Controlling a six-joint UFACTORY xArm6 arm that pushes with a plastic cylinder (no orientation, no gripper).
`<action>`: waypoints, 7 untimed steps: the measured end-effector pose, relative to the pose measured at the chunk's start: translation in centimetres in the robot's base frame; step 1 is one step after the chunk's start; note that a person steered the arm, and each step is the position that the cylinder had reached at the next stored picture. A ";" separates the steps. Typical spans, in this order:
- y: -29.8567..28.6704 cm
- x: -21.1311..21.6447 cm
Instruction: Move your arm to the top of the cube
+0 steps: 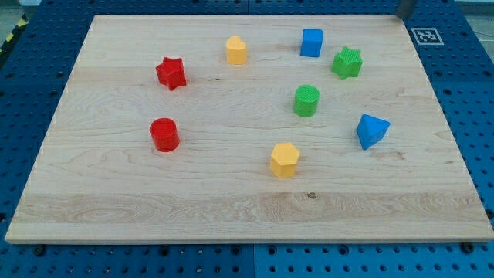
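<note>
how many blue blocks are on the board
2. A blue cube near the view's top, beside the green star, and a blue wedge-like block at the view's right. None looks hidden.

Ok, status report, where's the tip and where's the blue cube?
My tip at the view's top right corner, off the blocks. Blue cube untouched, upper right of the board. Green star beside it, path clear.

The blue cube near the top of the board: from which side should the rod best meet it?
The blue cube shows a flat face toward the view's top. My tip is at the top right corner, so approaching from the top edge probably suits; the green star crowds its right.
</note>
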State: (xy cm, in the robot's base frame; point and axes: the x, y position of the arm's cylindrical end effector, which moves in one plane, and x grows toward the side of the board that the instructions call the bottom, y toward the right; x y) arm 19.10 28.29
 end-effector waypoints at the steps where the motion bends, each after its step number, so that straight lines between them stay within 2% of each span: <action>1: -2.9 0.0; 2: -7.8 0.0; 6: -13.3 0.0; 7: -16.2 0.9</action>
